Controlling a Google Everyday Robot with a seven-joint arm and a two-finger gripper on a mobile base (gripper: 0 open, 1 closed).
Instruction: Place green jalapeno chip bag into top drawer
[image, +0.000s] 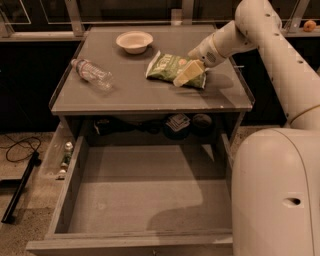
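The crinkly green jalapeno chip bag (167, 67) lies on the flat grey surface (150, 95), with the cream pincer (189, 75) at its right end. Whether the pincer grips the bag, I cannot tell. The pinch should be secure before lifting clear, then lowering into the wide grey wooden top drawer (145, 200), which stands open.
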